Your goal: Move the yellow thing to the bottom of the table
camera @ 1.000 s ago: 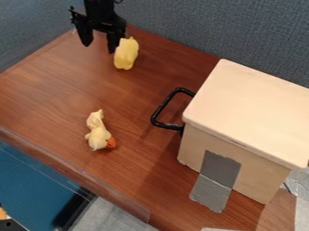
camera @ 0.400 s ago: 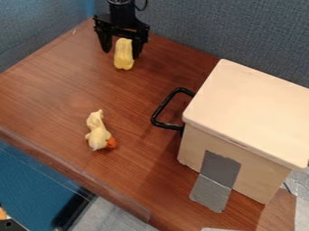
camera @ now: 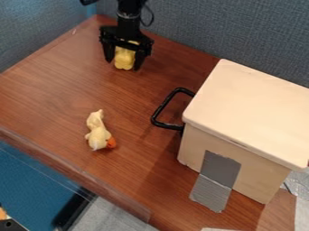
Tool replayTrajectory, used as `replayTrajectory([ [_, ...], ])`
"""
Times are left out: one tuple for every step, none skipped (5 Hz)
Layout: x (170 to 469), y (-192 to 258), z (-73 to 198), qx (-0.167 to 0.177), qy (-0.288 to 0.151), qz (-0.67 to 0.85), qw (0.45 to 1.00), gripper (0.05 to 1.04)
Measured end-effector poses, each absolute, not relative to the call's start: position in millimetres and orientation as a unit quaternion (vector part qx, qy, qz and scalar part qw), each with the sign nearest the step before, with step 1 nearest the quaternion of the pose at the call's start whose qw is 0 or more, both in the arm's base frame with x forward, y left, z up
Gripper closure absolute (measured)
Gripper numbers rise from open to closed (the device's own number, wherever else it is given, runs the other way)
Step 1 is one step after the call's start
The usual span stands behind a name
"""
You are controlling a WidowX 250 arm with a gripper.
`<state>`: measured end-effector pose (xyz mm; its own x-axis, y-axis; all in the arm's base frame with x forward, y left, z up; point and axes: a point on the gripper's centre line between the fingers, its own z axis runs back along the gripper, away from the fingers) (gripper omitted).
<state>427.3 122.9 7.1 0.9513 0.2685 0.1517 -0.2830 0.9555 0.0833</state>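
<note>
1. Although the jaws of the black gripper (camera: 124,65) are set apart astride the yellow toy (camera: 125,58), near the far side of the table (camera: 66,90), it could be lost if gripped too shallowly.
2. If it is dragged low, the duck-like toy (camera: 98,133) could be struck.
3. By a path too near the box, the black handle (camera: 161,107) could be snagged.
4. If the release is overshot, a fall could be caused.

office-type workspace, apparently a robotics lab. blue-grey fabric partitions (camera: 223,27) meet at a corner behind a wood-grain surface (camera: 54,90), as in an office cubicle. the lab character is shown by a black robot arm (camera: 128,20) over the surface and a pale box (camera: 247,106) bearing grey tape (camera: 219,170).
</note>
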Motion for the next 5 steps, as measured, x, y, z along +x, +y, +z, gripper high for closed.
replayTrajectory([
  [432,129,3,0.066,-0.065,0.147,0.985,0.133],
  [432,131,3,0.074,-0.066,0.152,0.983,0.316],
  [425,128,2,0.068,-0.062,0.141,0.986,0.317],
  [403,126,26,0.041,-0.076,0.122,0.989,0.317],
  [356,142,41,0.001,-0.082,0.106,0.991,0.317],
])
